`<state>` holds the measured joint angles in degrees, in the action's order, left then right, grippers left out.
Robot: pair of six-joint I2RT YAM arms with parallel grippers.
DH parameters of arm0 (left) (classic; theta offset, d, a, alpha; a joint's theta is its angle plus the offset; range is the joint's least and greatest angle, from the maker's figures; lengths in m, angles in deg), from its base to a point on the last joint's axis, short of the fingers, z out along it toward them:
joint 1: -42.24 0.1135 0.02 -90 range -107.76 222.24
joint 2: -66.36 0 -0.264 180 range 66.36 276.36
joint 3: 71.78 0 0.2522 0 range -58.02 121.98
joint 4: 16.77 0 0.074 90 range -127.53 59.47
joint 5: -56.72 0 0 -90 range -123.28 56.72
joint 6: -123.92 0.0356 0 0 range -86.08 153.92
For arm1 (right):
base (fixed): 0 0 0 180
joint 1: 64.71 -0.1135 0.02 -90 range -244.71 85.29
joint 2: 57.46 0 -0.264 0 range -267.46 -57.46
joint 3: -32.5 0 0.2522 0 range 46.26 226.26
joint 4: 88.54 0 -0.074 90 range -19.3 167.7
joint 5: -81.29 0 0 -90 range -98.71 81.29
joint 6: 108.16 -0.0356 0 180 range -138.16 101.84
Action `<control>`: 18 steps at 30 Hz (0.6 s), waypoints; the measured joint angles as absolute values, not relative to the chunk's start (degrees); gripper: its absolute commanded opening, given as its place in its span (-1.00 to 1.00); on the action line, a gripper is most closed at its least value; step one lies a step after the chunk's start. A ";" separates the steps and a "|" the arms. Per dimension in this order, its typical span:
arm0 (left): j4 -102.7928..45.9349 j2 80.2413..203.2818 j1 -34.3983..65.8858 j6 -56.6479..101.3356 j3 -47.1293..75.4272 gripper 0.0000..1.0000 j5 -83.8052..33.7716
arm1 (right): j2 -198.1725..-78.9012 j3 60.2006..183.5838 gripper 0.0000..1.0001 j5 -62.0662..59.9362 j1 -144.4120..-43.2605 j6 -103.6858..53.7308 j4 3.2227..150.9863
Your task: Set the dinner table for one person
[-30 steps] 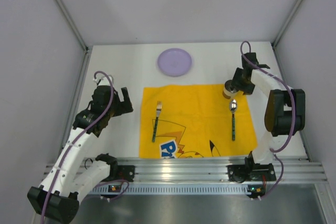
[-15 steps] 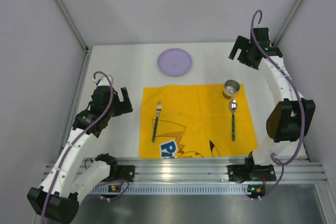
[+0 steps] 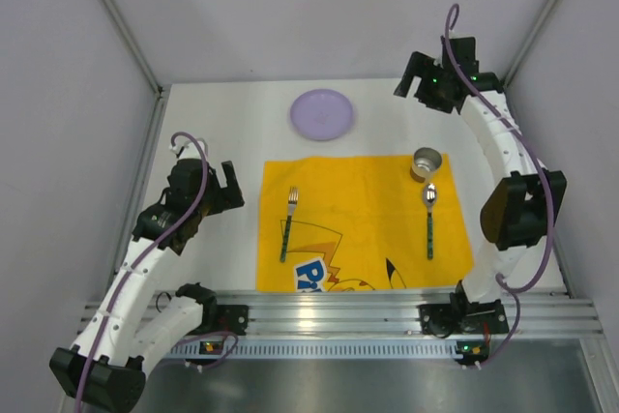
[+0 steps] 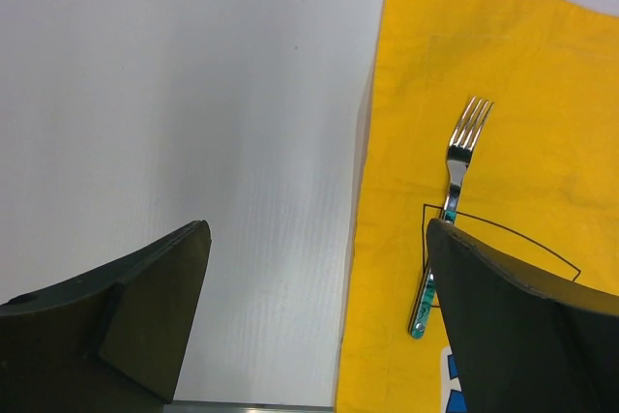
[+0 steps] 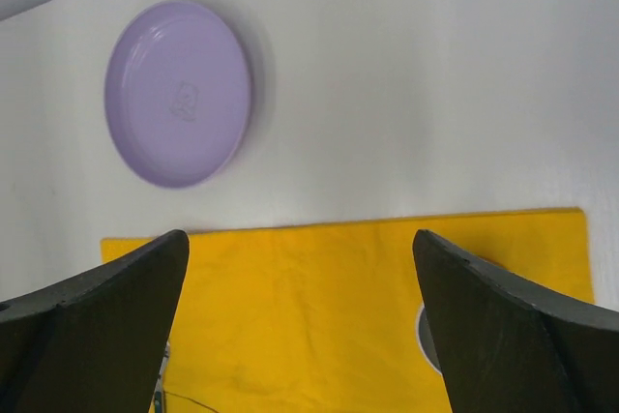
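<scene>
Lilac plate (image 5: 179, 94) step in hand: right gripper (image 3: 414, 76) spread, empty, above the white worktop (image 5: 435, 94), plate ahead-left of it. Left gripper (image 4: 319, 239) spread, fork (image 4: 455, 191) ahead-right. Next: lowering onto the rim, pinching, carrying onto the yellow placemat (image 5: 338, 278).

From the right wrist, the cup (image 5: 424, 336) is a mere sliver of rim — the rest sits behind a finger (image 5: 503, 336) of the right gripper (image 5: 300, 244). The plate (image 5: 179, 65) bears a central mark too small to read. From the left wrist, the placemat (image 4: 503, 65) runs off the right and bottom edges, its blue print (image 4: 448, 374) mostly behind a finger (image 4: 522, 336) of the left gripper (image 4: 317, 229).
</scene>
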<state>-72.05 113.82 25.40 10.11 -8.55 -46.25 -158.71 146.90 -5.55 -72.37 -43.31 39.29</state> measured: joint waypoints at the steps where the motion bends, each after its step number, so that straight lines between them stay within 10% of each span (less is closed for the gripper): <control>1: -72.07 113.82 25.40 10.11 -8.55 0.97 -46.25 | -159.76 147.47 0.99 -4.19 -72.92 -43.42 39.59; 18: -72.07 113.45 25.40 10.11 -8.55 0.98 -46.42 | -184.17 162.96 1.00 4.29 -86.42 -52.27 42.56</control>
<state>-72.07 113.45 25.40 10.11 -8.55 -46.42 -184.17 162.96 4.29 -86.42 -52.27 42.56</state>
